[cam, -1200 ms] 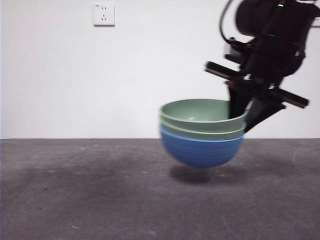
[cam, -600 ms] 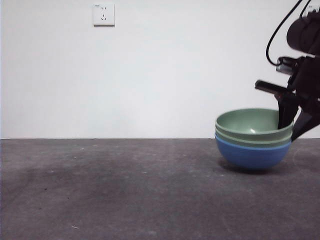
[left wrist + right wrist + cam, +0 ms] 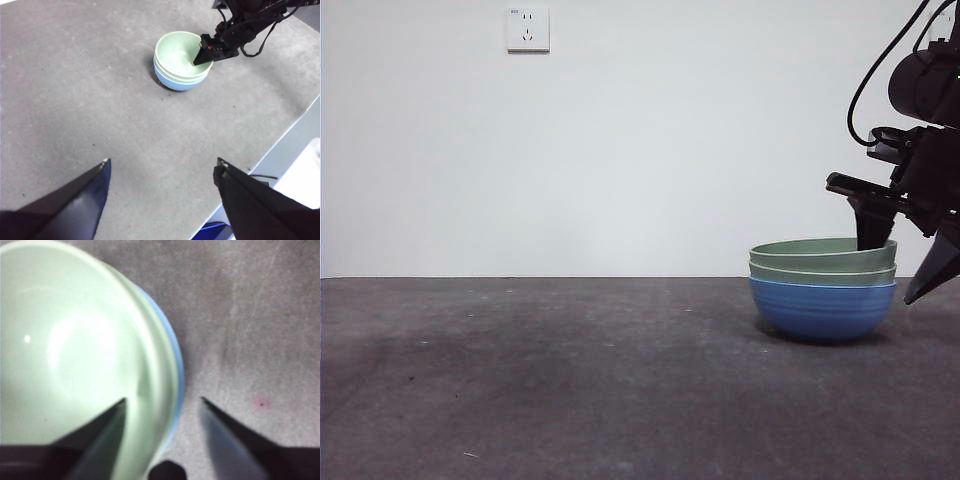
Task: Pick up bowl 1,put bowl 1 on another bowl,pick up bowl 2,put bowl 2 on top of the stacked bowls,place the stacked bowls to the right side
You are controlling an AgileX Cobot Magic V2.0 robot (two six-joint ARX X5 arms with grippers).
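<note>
Front view: the stacked bowls (image 3: 823, 290) sit on the counter (image 3: 570, 380) at the right side, the blue bowl (image 3: 823, 310) at the bottom and two pale green bowls nested in it, the top one tilted. The right gripper (image 3: 905, 255) is at the stack's right rim, one finger dipping inside the top green bowl (image 3: 820, 248), the other outside and clear of the wall. You judge the placing as done in substance; the step in hand is the release and exit. Left wrist view: the stack (image 3: 181, 61) stands well apart from the left gripper (image 3: 162, 170), whose fingers are spread wide with nothing between them; leave that arm parked. The right arm's dark finger overlaps the far rim of the top bowl here. Right wrist view: the right gripper's (image 3: 162, 407) fingers are apart and straddle the rim, one over the pale green interior (image 3: 65, 355), one over bare counter (image 3: 250, 315) outside the blue edge (image 3: 177, 375); a gap shows on the outer side, contact on the inner side cannot be told. Lift straight up along the rim line, without sideways drift, so the inner finger does not drag the top bowl or tip the stack.
</note>
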